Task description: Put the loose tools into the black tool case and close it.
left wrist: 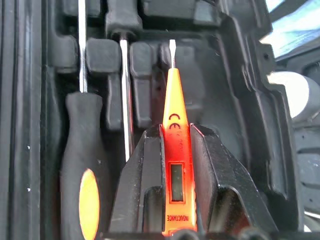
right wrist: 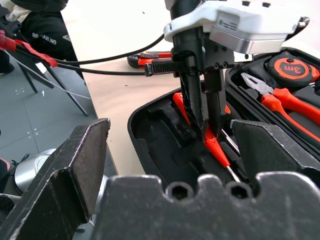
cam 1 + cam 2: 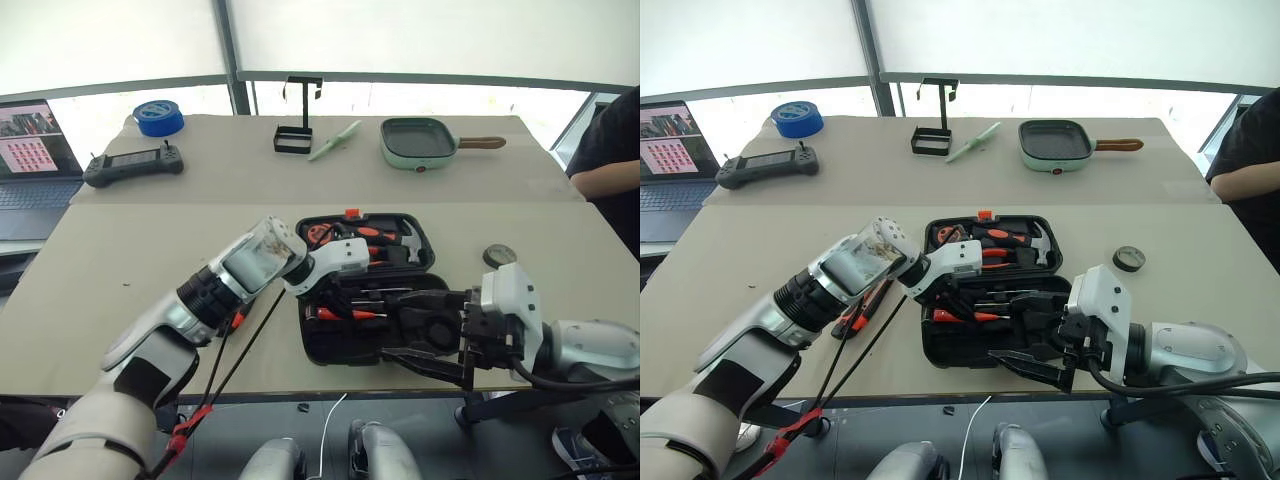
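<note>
The black tool case (image 3: pixel 368 290) lies open at the lower centre of the head views, on the near edge of the worktop (image 3: pixel 120 270), with its small orange latch at the far rim. In the far half, the pliers (image 2: pixel 280 97), the tape measure (image 2: pixel 292 67) and a hammer are seated.

The left gripper (image 1: pixel 175 165) is lowered into the near half of the case, and its fingers (image 1: pixel 137 185) are pinched on the slim orange tester screwdriver (image 1: pixel 174 125), whose blade tip points along a moulded slot. Just beside it, a black-and-orange-handled screwdriver (image 1: pixel 80 160) is already seated, and another bare shaft lies between the two.

The right gripper (image 3: pixel 1040 350) is held at the case's near right corner with its fingers spread wide and nothing between them.

Left of the case, partly hidden under the left arm, an orange-and-black tool (image 3: pixel 865 305) is still loose on the worktop; which tool it is cannot be told. A small dark tape roll (image 3: pixel 499 255) sits apart at the right of the case.

The placing step is judged to be in hand, with the task well short of done. If the tester is released while tilted or off its slot, it may rest on the ridges and later block the lid. The neighbouring screwdriver could be nudged loose by the fingers. The case could be shoved by the near right gripper.
</note>
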### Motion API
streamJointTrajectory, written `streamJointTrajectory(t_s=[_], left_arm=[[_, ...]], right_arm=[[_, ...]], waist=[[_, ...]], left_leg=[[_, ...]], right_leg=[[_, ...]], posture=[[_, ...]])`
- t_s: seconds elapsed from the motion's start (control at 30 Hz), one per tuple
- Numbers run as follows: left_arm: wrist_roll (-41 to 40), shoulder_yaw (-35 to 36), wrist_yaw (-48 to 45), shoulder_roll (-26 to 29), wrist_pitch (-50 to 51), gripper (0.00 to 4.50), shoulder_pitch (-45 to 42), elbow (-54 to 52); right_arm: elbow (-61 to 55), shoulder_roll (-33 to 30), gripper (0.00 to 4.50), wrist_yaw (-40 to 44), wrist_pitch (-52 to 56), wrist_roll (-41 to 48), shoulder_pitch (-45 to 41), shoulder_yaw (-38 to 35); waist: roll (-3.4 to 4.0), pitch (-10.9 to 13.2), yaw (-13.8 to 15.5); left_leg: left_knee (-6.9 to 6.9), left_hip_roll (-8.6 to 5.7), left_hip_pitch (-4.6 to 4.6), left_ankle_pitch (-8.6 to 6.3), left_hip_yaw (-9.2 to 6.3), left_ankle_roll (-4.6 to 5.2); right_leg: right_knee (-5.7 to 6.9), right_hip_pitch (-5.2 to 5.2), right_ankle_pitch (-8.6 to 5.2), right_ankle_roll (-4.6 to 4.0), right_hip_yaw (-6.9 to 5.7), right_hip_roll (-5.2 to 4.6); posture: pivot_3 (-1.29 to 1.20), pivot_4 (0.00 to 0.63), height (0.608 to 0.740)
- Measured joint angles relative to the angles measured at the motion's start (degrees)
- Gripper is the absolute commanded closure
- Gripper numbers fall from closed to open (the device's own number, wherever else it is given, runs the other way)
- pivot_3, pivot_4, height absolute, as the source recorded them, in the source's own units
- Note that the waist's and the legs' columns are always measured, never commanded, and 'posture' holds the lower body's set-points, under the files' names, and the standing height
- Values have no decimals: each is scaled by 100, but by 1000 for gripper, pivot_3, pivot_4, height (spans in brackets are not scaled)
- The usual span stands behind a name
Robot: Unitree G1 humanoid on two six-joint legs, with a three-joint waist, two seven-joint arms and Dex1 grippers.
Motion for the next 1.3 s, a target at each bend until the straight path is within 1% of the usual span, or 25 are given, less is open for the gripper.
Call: streamJointTrajectory(t_s=[0.17,0.33,0.43,0.53,0.63,0.8,0.97,1.0,1.07,1.2,1.27,1.3], left_arm=[[46,130,124,33,102,4153,0,-13],[101,84,118,140,287,4153,-1,-87],[-57,140,127,126,956,4153,-31,-235],[-173,148,142,114,1244,4153,-16,-324],[-154,144,268,116,1129,4153,35,-378],[-35,40,316,135,416,4153,167,-389],[-33,63,317,102,317,4153,180,-313],[-33,64,311,102,315,3375,180,-310],[-13,29,309,104,305,2911,184,-292],[-145,-6,192,147,479,1457,249,-352],[-335,171,93,291,691,795,247,-517],[-522,388,-1,425,840,510,240,-674]], right_arm=[[0,0,0,-69,0,9,0,0],[17,2,0,-71,-1,0,-87,14],[54,23,0,-76,-2,0,-159,18],[79,27,0,-72,-2,-6,-163,28],[150,42,0,-70,-5,-14,-205,119],[174,45,0,-69,-7,-13,-293,175],[175,45,0,-70,-8,-13,-293,187],[175,45,0,-71,-8,-13,-293,190],[175,45,0,-75,-8,-14,-293,196],[174,83,0,-81,-8,-14,-293,222],[173,86,0,-83,-8,-13,-292,222],[172,86,0,-83,-7,-13,-290,222]], waist=[[0,0,1],[0,0,1],[-1,-1,-5],[-1,-1,-18],[-1,-1,-19],[1,-3,10],[1,-3,47],[1,-3,47],[1,-3,46],[1,-3,46],[1,-3,43],[1,-3,38]], left_leg=[[0,0,0,0,0,0],[2,0,1,0,0,0],[1,0,2,0,0,0],[1,1,1,0,0,0],[1,0,1,0,0,-1],[2,0,6,0,0,-2],[4,0,7,0,1,-2],[3,0,7,0,1,-2],[4,0,7,0,1,-1],[6,0,2,0,2,-1],[6,0,1,0,2,-1],[5,0,-1,0,2,-1]], right_leg=[[0,-1,0,1,0,0],[0,0,1,2,1,0],[1,1,0,3,1,2],[1,-2,-1,4,1,4],[1,-1,0,3,3,2],[1,2,0,3,4,-1],[3,4,0,4,5,0],[3,4,0,4,5,0],[3,4,0,4,5,1],[3,1,0,4,5,1],[4,-2,0,4,5,1],[4,-6,0,4,5,2]], posture=[[0,150,740],[0,150,740],[0,150,740],[0,150,740],[0,150,740],[0,150,740],[0,150,740],[0,150,740],[0,150,740],[0,150,740],[0,150,740],[0,150,740]])
